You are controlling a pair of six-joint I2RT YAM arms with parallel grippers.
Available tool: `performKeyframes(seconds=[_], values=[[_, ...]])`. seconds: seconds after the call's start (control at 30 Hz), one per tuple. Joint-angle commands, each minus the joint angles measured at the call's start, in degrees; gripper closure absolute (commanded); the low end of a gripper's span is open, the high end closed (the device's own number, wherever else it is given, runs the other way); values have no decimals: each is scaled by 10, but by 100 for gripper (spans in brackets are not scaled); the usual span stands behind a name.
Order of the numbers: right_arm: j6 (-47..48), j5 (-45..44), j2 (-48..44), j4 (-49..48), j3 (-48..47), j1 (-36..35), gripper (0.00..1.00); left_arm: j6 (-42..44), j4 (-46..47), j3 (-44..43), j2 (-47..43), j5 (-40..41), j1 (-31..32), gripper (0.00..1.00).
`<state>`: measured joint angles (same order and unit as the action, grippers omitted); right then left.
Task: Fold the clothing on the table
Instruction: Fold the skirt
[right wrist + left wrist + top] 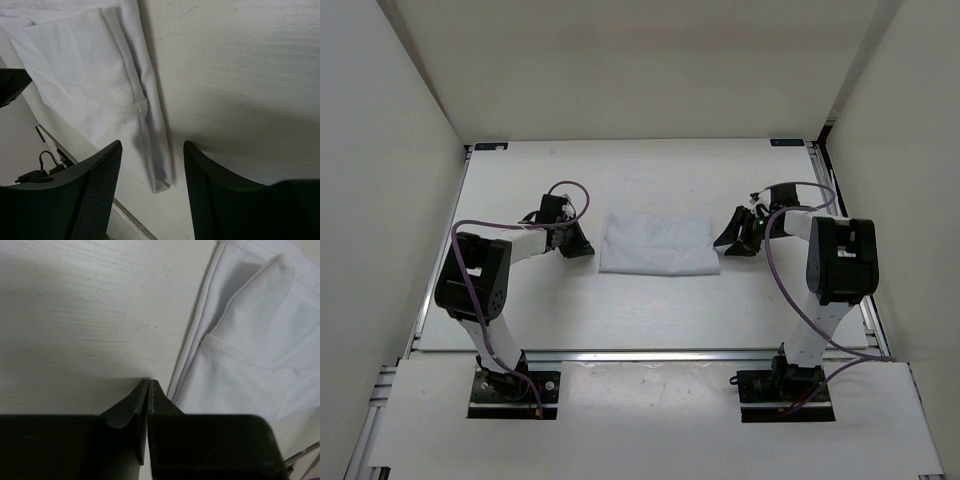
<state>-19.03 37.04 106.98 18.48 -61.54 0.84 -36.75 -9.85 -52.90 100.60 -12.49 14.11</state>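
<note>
One clothing [657,245], one table [620,310]

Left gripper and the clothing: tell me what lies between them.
Nothing but a narrow strip of bare table, seen in the left wrist view; the left gripper sits just beside the clothing.

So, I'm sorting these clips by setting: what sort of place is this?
Probably a lab test cell: left arm and right arm bolted to a rail-edged table, plain white walls boxing it in, one piece of white clothing.
</note>
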Motion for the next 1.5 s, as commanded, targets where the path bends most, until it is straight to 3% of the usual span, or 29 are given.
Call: performKeyframes(seconds=[0.0,0.2,0.37,0.4,0.47,0.53,0.63,0.9,1.03,1.27,1.47], values=[[0,14,17,-14,-21,-6,42,-7,20,11,8,-18,7,86],[-25,38,36,-78,0,-26,45,-22,37,18,17,-36,24,92],[-82,92,46,-170,48,-22,56,-27,42,26,14,-41,27,94],[-93,108,48,-197,62,-19,61,-28,41,29,15,-46,26,94],[-118,137,49,-240,80,-15,89,-29,45,34,14,-44,28,95],[-137,147,50,-262,96,-9,100,-31,44,35,14,-46,32,95],[-130,137,29,-243,108,14,100,-31,45,32,17,-45,48,95],[-9,45,-36,-35,77,78,100,-53,67,22,35,-65,120,96],[14,-11,-87,11,58,84,100,-72,79,25,45,-75,150,96],[-15,-6,-144,25,12,-6,100,-71,76,22,41,-72,146,96],[-94,35,-122,-31,-21,-122,100,-75,77,34,28,-68,139,96]])
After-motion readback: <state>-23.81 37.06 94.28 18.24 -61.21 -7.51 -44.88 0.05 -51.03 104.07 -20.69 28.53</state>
